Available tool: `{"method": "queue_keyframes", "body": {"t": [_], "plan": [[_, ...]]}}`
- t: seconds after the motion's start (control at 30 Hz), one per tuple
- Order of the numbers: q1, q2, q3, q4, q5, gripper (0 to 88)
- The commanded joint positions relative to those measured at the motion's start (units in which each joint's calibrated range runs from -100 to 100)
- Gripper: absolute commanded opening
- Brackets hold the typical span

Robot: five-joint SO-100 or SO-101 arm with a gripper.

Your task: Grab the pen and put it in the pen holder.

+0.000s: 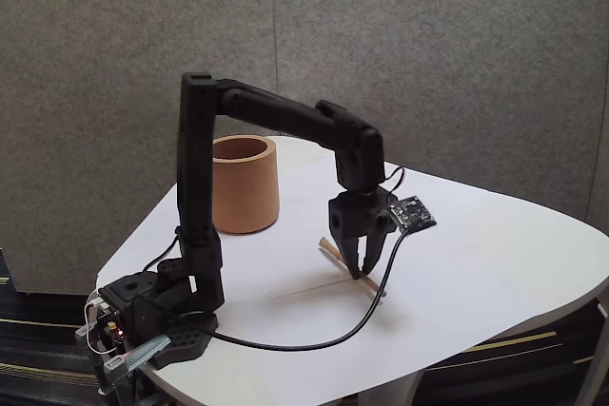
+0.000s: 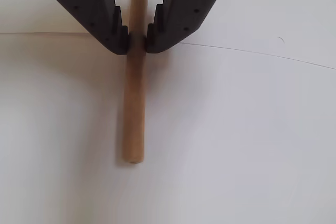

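We note the gripper [image 2: 136,40] pressed closed on the pen [image 2: 134,103], both fingertips touching its sides in the wrist view. In the fixed view the gripper [image 1: 359,271] points down at the white table [image 1: 476,263], the pen [image 1: 328,251] in it. The pen holder [image 1: 245,183] stands upright, well apart to the left behind the arm.

Evenly and softly lit in the fixed view, slightly grainy with faint shadows under the arm [image 1: 276,116] on the white table [image 1: 495,263], brighter and washed out in the wrist view, soft shadow left of the pen [image 2: 134,114], mild blur
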Motion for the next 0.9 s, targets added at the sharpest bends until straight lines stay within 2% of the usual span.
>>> {"method": "queue_keyframes", "body": {"t": [0.0, 0.27, 0.47, 0.6, 0.73, 0.87], "plan": [[0.3, -11.1, -1.4, 0.0, -0.2, 0.7], [-1.5, -30.4, -1.4, -0.9, 0.3, 0.7], [-9.9, -44.5, -5.1, -1.3, 0.4, 0.7], [-18.8, -48.5, -11.8, -1.3, 0.8, 0.6], [-27.8, -48.8, -13.4, -1.3, 7.0, 0.6], [-33.0, -48.8, -12.5, -1.4, 14.8, 0.6]]}}
